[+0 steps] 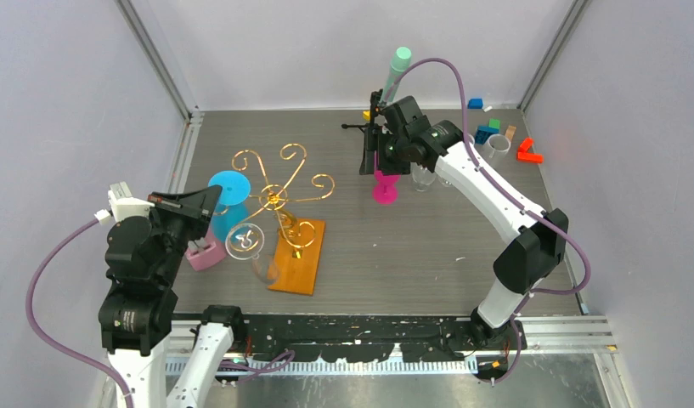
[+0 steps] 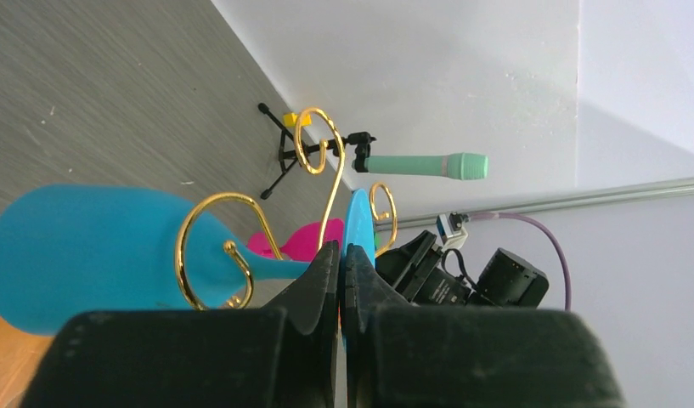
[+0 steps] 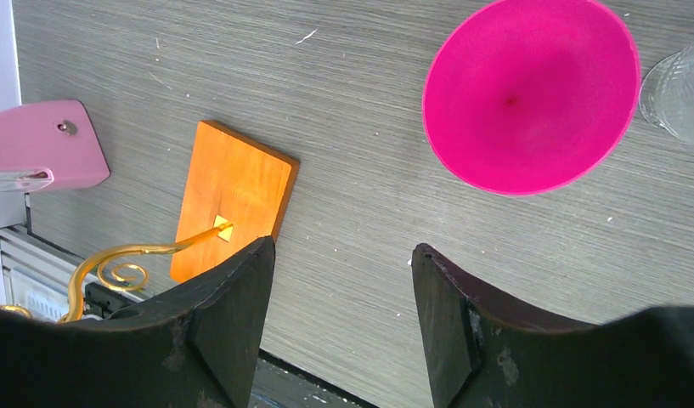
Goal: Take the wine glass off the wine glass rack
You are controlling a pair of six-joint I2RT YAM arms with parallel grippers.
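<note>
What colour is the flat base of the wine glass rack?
Orange. The base shows best in the right wrist view.

Right claw (image 3: 341,248), jaws apart, wine glass rack (image 3: 233,200) on orange base, magenta disc (image 3: 530,93)

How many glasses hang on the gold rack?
2. A blue wine glass on the rack's left side, a clear wine glass on its near curl. Other curls look empty.

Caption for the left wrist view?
Left gripper pinches the foot of the blue wine glass, stem hooked in the gold rack.
</note>
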